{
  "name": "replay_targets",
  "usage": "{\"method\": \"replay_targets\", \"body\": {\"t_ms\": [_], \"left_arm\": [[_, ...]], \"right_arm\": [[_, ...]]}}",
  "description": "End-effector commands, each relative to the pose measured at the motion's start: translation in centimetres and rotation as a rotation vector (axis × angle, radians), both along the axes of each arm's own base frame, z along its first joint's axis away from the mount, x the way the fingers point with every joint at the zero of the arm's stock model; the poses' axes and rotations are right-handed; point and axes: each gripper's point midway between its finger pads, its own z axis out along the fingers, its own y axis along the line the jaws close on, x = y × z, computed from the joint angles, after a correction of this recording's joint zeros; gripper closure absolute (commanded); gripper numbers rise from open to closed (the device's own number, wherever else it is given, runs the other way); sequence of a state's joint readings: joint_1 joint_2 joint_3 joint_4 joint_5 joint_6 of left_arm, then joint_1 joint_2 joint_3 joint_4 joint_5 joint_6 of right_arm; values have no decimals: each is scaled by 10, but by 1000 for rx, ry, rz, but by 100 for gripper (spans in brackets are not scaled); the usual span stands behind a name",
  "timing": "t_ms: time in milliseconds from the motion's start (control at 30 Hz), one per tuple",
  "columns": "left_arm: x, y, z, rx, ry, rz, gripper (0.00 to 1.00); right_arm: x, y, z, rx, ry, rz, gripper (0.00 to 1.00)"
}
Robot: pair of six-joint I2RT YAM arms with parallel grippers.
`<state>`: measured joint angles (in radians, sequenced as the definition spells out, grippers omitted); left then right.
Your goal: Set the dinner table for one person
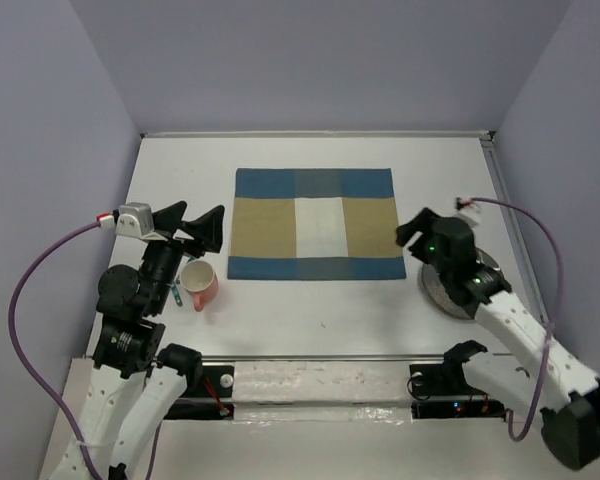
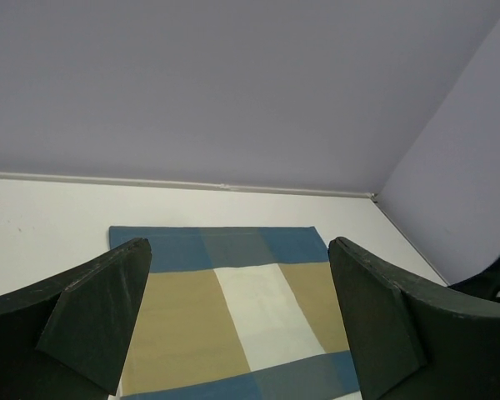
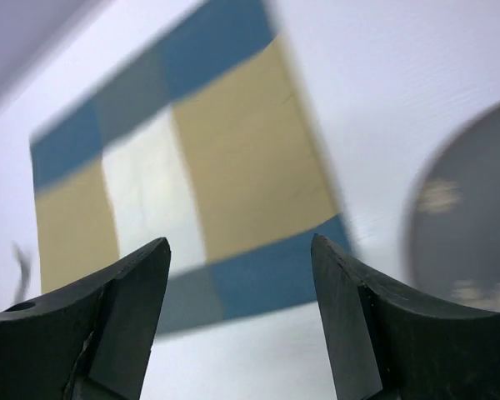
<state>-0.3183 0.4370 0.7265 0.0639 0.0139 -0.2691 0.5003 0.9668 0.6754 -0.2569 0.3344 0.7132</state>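
The dinner table (image 1: 320, 315) is a white tabletop with a metal rail on its edges. A blue, tan and white checked placemat (image 1: 315, 225) lies flat at its middle. A pink cup (image 1: 201, 284) stands near the mat's front left corner, below my left gripper (image 1: 202, 228), which is open, empty and raised. A grey plate (image 1: 438, 292) lies right of the mat, partly hidden under my right arm. My right gripper (image 1: 412, 232) is open and empty, above the mat's right edge. The left wrist view shows the mat (image 2: 233, 308) between open fingers (image 2: 383, 317).
A small green item (image 1: 179, 292) lies just left of the cup; I cannot tell what it is. The right wrist view is blurred and shows the mat (image 3: 192, 158) and the plate (image 3: 475, 208). Grey walls enclose the table on three sides.
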Motion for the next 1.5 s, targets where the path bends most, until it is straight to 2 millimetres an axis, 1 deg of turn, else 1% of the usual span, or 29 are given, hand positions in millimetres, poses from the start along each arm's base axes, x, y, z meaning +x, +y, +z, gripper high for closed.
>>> {"method": "replay_targets", "body": {"t_ms": [0, 33, 67, 133, 200, 233, 267, 300, 367, 533, 600, 633, 667, 767, 800, 900, 1033, 1067, 1100, 1133, 1167, 1200, 1233, 1267, 1300, 1333, 1400, 1433, 1467], "left_arm": [[-15, -1, 21, -1, -86, -21, 1], [-17, -2, 22, -4, -90, -28, 1], [-17, -4, 22, -4, -90, -36, 1], [-21, -7, 24, -6, -96, -52, 1], [-26, -14, 25, -5, -103, -86, 1], [-28, -15, 26, -6, -104, -97, 1], [-28, -14, 26, -14, -102, -84, 1], [-30, -15, 27, -15, -107, -91, 1], [-33, -15, 29, -18, -112, -94, 1], [-45, -21, 34, -39, -132, -141, 1], [-50, -25, 37, -45, -143, -168, 1], [-52, -25, 37, -47, -146, -174, 1], [-53, -25, 38, -49, -148, -178, 1], [-57, -24, 40, -56, -158, -182, 1], [-58, -24, 41, -57, -163, -183, 1], [-59, -25, 42, -61, -165, -192, 1], [-58, -27, 40, -56, -159, -194, 1], [-57, -27, 40, -55, -156, -194, 1], [-56, -27, 39, -52, -152, -192, 1], [-55, -28, 38, -49, -148, -193, 1], [-54, -29, 37, -48, -147, -194, 1], [-53, -30, 36, -45, -142, -194, 1], [-51, -31, 34, -41, -134, -196, 1], [-50, -32, 34, -38, -131, -194, 1], [-49, -32, 32, -36, -127, -194, 1], [-46, -34, 30, -31, -118, -193, 1], [-45, -35, 29, -28, -112, -193, 1], [-43, -36, 27, -24, -104, -193, 1], [-42, -36, 26, -23, -101, -192, 1]], "right_arm": [[-20, -110, -2, 89, -55, -441, 27], [-27, -127, -1, 82, -70, -507, 27], [-40, -146, 1, 63, -81, -585, 26], [-60, -188, 3, 1, -99, -791, 25], [-83, -219, 1, -60, -71, -950, 26], [-87, -226, 2, -75, -72, -985, 26], [-96, -240, 2, -103, -56, -1055, 26], [-102, -248, 0, -121, -41, -1098, 25], [-108, -256, -8, -113, 8, -1135, 23], [-130, -289, -47, -35, 190, -1281, 18], [-128, -292, -58, 3, 225, -1268, 14], [-124, -287, -66, 49, 255, -1230, 12], [-124, -288, -74, 82, 285, -1229, 11], [-111, -271, -91, 173, 316, -1123, 6], [-105, -261, -95, 223, 325, -1078, 6], [-94, -244, -108, 312, 323, -1006, 7], [-98, -231, -128, 365, 350, -985, 12], [-95, -230, -130, 385, 337, -986, 13], [-98, -224, -139, 406, 351, -986, 14], [-94, -213, -141, 473, 349, -953, 15], [-88, -212, -140, 496, 320, -944, 17], [-86, -209, -141, 525, 309, -940, 20], [-85, -199, -146, 587, 304, -928, 26], [-76, -200, -141, 611, 252, -913, 27], [-73, -199, -141, 631, 230, -906, 29], [-73, -194, -144, 670, 218, -908, 37], [-66, -198, -139, 682, 149, -899, 46], [-63, -200, -136, 685, 111, -901, 56], [-62, -201, -135, 686, 91, -904, 61]]}}
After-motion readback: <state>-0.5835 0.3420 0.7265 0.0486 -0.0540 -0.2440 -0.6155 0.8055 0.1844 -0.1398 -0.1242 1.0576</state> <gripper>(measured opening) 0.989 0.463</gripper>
